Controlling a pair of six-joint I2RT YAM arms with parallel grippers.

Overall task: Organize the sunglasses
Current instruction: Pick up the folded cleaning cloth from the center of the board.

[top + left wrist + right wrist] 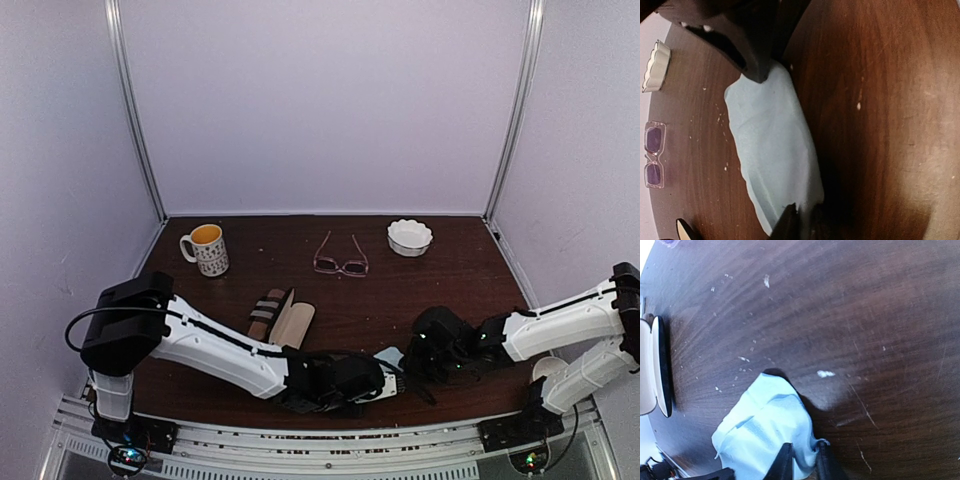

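The left pincer (804, 214) is almost closed, with only a narrow gap. The near edge of a light blue cloth (772, 150) sits between its two fingers. The right pincer (802, 455) is also narrowed to a small gap, and a corner of the same cloth is pinched between its fingers. So each pincer holds one end of the cloth, which lies mostly flat on the brown table (450, 290) between them.

Both arms are stretched low over the near part of the table and meet close to its middle. The left arm comes in from the left side and the right arm from the right side, and their wrists point toward each other.

The pink-framed glasses (340, 262) lie unfolded further back on the table, well apart from both pincers, between a mug (207, 248) and a small white bowl (410, 237). An open tan striped case (280, 318) lies beside the left arm
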